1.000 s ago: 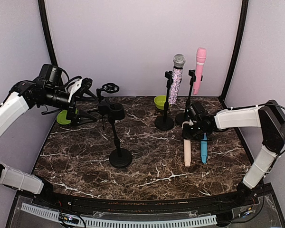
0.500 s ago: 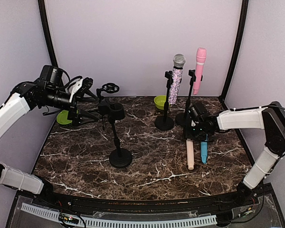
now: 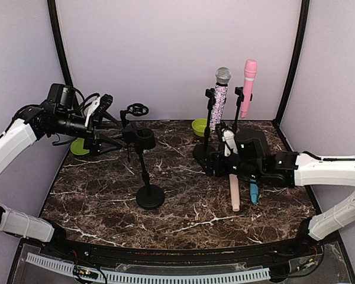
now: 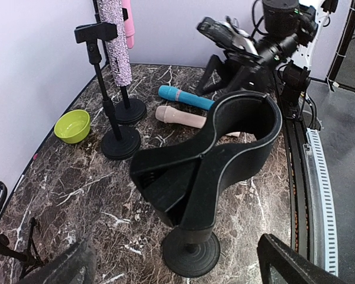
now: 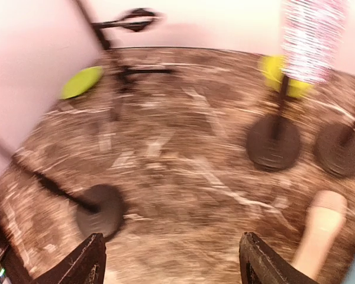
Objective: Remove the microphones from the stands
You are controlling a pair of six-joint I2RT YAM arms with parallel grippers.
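A silver glitter microphone (image 3: 219, 97) and a pink microphone (image 3: 248, 86) stand upright in clip stands at the back right. They also show in the left wrist view as glitter (image 4: 117, 35) and pink (image 4: 128, 23). A beige microphone (image 3: 234, 192) and a blue microphone (image 3: 254, 190) lie on the table. A black stand with an empty clip (image 3: 145, 139) is at centre, large in the left wrist view (image 4: 213, 148). My left gripper (image 3: 109, 124) is open, left of that clip. My right gripper (image 3: 213, 164) is open and empty beside the glitter stand's base, left of the lying microphones.
A green bowl (image 3: 199, 126) sits behind the glitter stand, and another green bowl (image 3: 78, 147) at the far left. A small black tripod stand (image 3: 136, 111) is at the back left. The right wrist view is motion-blurred and shows the marble table (image 5: 183, 177) and a stand base (image 5: 99, 210).
My right arm has pulled away from the lying microphones and swung left and nearer, with its gripper now pointing across the table. The left arm has barely shifted.
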